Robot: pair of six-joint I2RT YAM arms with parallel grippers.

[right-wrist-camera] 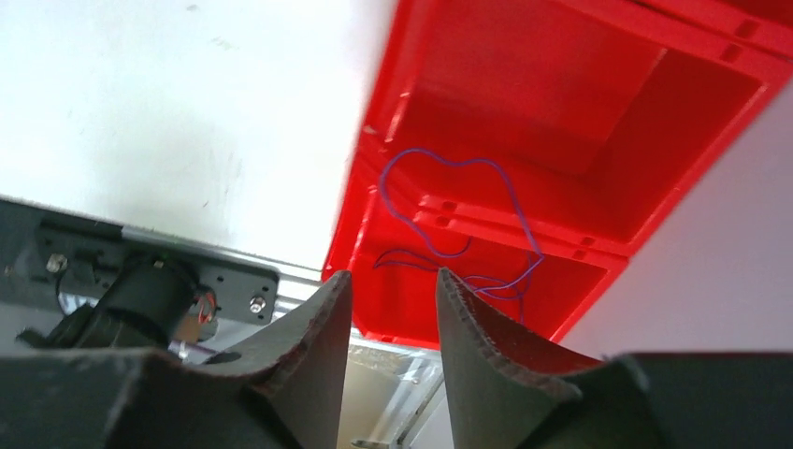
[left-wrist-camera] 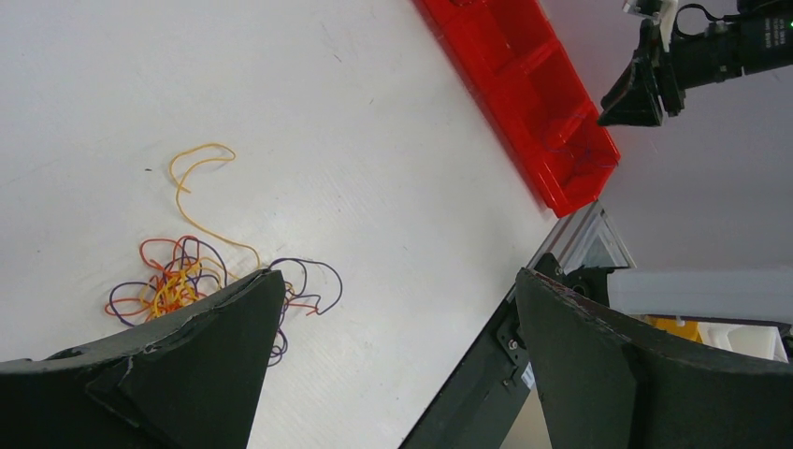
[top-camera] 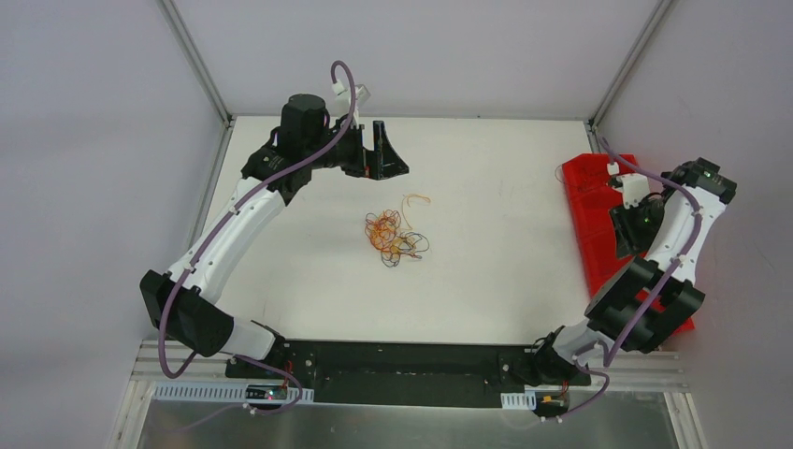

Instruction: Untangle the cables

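White table (top-camera: 486,281) w/ pale grey walls round it and alu posts in the far corners; a red bin (top-camera: 591,224) w/ compartments sits along the table's right edge in the top view. The cables (top-camera: 394,238) lie as one loose tangle near the centre of the table: orange, red, yellow and dark purple strands balled together, w/ one yellow-orange strand (top-camera: 417,198) curling out at the tangle's upper right. Left wrist view has the same tangle (left-wrist-camera: 182,281) at lower left, partly hidden behind one finger, the loose yellow strand (left-wrist-camera: 192,168) looping up above it and purple loops spilling to the right. Left gripper (top-camera: 388,154) is at upper centre of the top view, above and left of the tangle, not touching it; jaws spread wide, nothing between them, seen also in its own cam (left-wrist-camera: 397,281). Right gripper (top-camera: 625,229) is at the right side of the top view, over the red bin. In its wrist view (right-wrist-camera: 393,281) the jaws stand close w/ a narrow gap, nothing visible in that gap. One purple wire (right-wrist-camera: 455,166) shows in a big loop against the bin's (right-wrist-camera: 561,112) divider, its lower end running just beside one fingertip (right-wrist-camera: 468,299); can't tell if it touches.
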